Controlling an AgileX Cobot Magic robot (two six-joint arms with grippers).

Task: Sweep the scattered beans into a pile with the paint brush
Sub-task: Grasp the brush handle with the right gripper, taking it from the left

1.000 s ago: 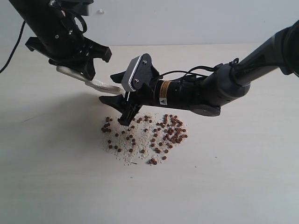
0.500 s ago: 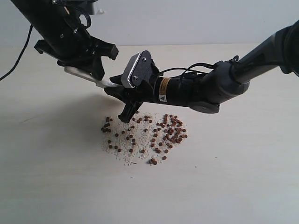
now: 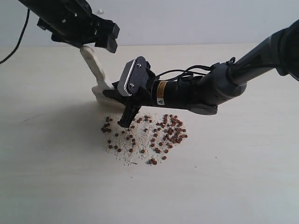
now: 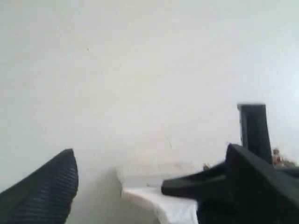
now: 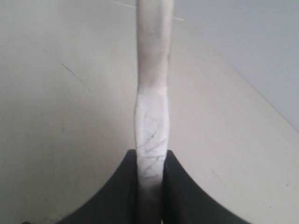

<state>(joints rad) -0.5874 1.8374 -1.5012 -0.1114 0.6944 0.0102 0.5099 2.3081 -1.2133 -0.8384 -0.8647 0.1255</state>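
Right claw is clamped on the paint brush near its head. Left claw gapes wide at the handle top, gripping nothing. Risk: the one pinch lets the brush pivot when dragged, or the claw body scatters the beans. Brush tilts steeply, handle up-left, head down by the bench just behind the beans. Bristles seem hidden.

Item 1: our L arm, raised at rear L; L gripper tipped downward, jaws standing wide apart.
Item 2: our R arm, stretched low across the middle; we log R gripper w/ jaws clamped on paint brush.
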